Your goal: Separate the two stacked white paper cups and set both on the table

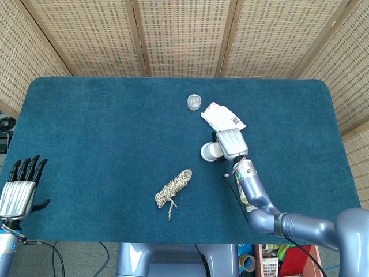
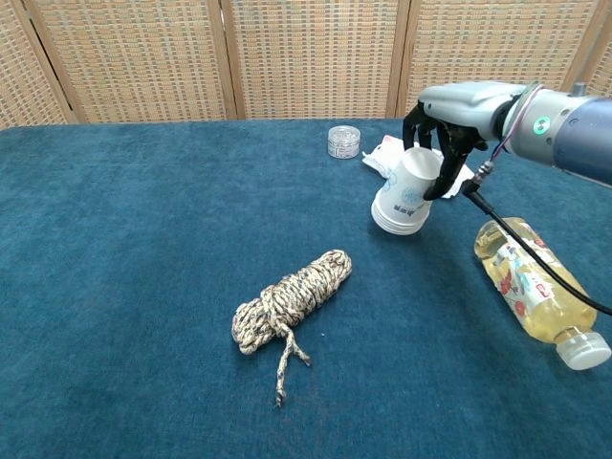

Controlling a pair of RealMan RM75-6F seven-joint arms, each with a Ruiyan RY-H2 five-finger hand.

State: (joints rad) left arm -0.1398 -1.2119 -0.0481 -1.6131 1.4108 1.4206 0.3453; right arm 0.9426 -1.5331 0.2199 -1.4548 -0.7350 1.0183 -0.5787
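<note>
Holding the stacked paper cups [image 2: 403,196] in my right hand [image 2: 438,143], I have my fingers [image 2: 417,127] curled round the closed end, the stack tilted and seemingly lifted just off the blue surface [image 2: 143,239], rims pointing down toward the rope [image 2: 289,300]. These cups should be light and thin-walled, easy to crush, and nested ones tend to cling, so I judge a gentle hold on the outer wall is best. My left hand [image 1: 21,189] hangs empty, fingers spread, well apart at the surface's near corner.

stacked white paper cups [image 2: 405,192], nested, tilted, lifted off table
</note>
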